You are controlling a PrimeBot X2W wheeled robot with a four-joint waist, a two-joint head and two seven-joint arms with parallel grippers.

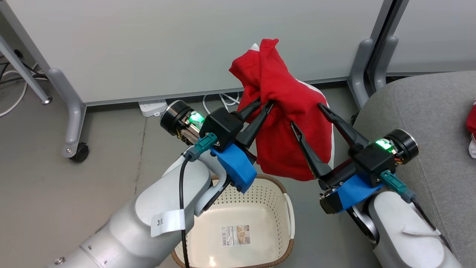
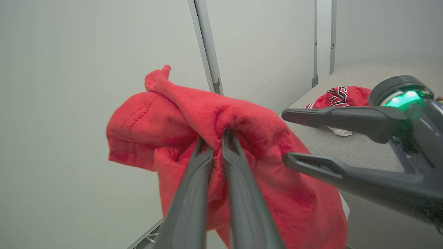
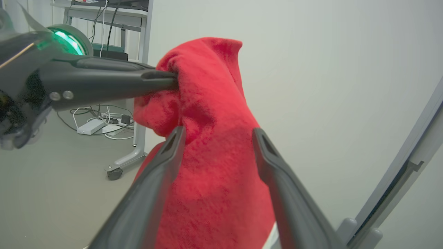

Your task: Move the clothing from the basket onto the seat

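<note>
A red garment point(image 1: 282, 93) with white along its edge hangs in the air above the cream basket point(image 1: 260, 197). My left gripper point(image 1: 264, 104) is shut on a bunched fold near its top; the left wrist view shows the cloth point(image 2: 166, 117) pinched between the two fingers of that gripper point(image 2: 216, 138). My right gripper point(image 1: 305, 114) stands open beside it, its fingers spread on either side of the hanging cloth point(image 3: 214, 155) without closing. The red jersey point(image 2: 341, 97) with striped trim lies on the grey seat point(image 1: 420, 104) at the right. Inside the basket I see just a label.
White partition panels on grey castor legs point(image 1: 72, 111) stand close behind. A power strip point(image 1: 152, 107) and cables lie on the floor at their base. A second panel post point(image 1: 362, 70) rises next to the seat's corner.
</note>
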